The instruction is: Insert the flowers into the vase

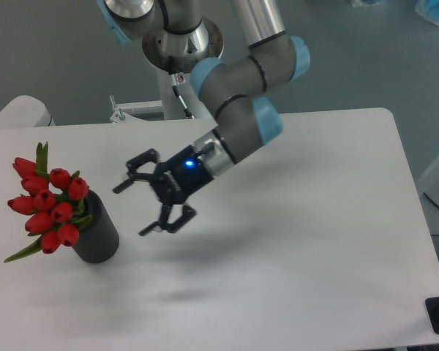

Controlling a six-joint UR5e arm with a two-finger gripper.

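A small bunch of red tulip buds with green stems and leaves [50,212] stands in a matte black cylindrical vase [97,235] at the left of a white tabletop [314,234], the blooms leaning out to the left over the rim. To the vase's right, clear of it, the arm's black two-finger gripper [134,208] hangs above the table, fingers spread wide and holding nothing, a blue light glowing on its body.

Arm reaches down from the far edge of the table, wrist angled toward the left edge. Tool [134,208] hangs above the surface, fingers spread wide, holding nothing.
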